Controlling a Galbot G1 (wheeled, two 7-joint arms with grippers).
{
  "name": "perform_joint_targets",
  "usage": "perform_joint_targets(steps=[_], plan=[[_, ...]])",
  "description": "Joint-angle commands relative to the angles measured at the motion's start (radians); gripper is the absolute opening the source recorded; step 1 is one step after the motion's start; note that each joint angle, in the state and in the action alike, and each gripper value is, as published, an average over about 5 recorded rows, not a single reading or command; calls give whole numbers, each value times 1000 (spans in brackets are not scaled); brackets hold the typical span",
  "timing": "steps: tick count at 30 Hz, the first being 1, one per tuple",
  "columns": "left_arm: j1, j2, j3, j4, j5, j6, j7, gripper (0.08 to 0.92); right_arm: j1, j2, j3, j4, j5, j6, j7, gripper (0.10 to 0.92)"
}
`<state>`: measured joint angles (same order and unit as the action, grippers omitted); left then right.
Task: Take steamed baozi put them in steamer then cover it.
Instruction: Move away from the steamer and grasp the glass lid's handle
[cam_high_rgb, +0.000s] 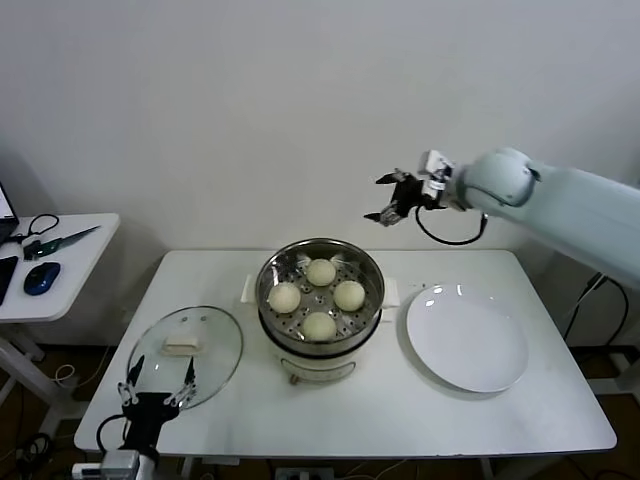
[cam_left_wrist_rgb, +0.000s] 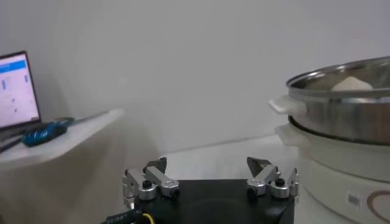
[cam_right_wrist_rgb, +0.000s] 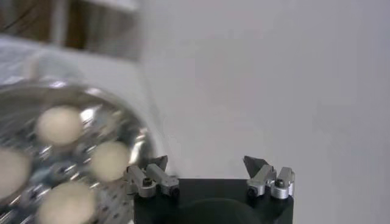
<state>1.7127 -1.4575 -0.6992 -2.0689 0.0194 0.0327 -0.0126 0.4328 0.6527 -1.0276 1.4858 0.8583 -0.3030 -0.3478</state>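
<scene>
Several cream-white baozi (cam_high_rgb: 319, 297) lie on the perforated tray inside the steel steamer (cam_high_rgb: 372, 272) at the table's middle; they also show in the right wrist view (cam_right_wrist_rgb: 59, 125). The glass cover (cam_high_rgb: 186, 352) with its cream handle lies flat on the table to the steamer's left. My right gripper (cam_high_rgb: 391, 198) is open and empty, raised in the air above and behind the steamer's right side. My left gripper (cam_high_rgb: 158, 386) is open and empty at the table's front left edge, just in front of the cover. In the left wrist view the steamer (cam_left_wrist_rgb: 341, 115) stands off to the side.
A flat white plate (cam_high_rgb: 466, 338) lies to the right of the steamer. A side table (cam_high_rgb: 60, 262) at far left holds a blue mouse (cam_high_rgb: 41, 277) and cables. The white wall stands behind the table.
</scene>
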Motion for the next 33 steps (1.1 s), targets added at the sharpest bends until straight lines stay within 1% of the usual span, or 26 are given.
perform_joint_targets(steps=[1, 5, 9, 11, 13, 15, 19, 24, 26, 29, 33], plan=[[-24, 18, 0, 11, 32, -19, 13, 823, -1269, -254, 1318, 174, -57, 105, 259, 823], [-32, 25, 4, 15, 34, -32, 18, 823, -1607, -115, 1614, 196, -175, 229, 242, 823], [-34, 39, 0, 24, 66, -40, 13, 823, -1769, 47, 1749, 200, -225, 348, 228, 823], [-38, 47, 4, 33, 154, -40, -38, 823, -1845, 129, 1801, 201, -243, 386, 213, 823], [-40, 56, 11, 45, 274, -33, -128, 823, -1914, 200, 1830, 202, -267, 417, 198, 823], [-40, 67, 12, 54, 364, -20, -189, 823, -1966, 260, 1839, 198, -296, 454, 184, 823], [-43, 92, -8, 72, 488, -10, -216, 823, -2024, 355, 1813, 172, -348, 521, 167, 823], [-35, 145, -21, 109, 754, -27, -312, 823, -2061, 441, 1767, 144, -365, 568, 169, 823], [-25, 172, -20, 130, 850, -41, -336, 823, -2071, 464, 1751, 133, -367, 586, 169, 823], [-18, 207, -11, 182, 993, -50, -375, 823, -2078, 491, 1733, 126, -364, 609, 169, 823], [-50, 224, 14, 294, 1181, -35, -474, 823, -2081, 513, 1724, 140, -359, 627, 170, 823]])
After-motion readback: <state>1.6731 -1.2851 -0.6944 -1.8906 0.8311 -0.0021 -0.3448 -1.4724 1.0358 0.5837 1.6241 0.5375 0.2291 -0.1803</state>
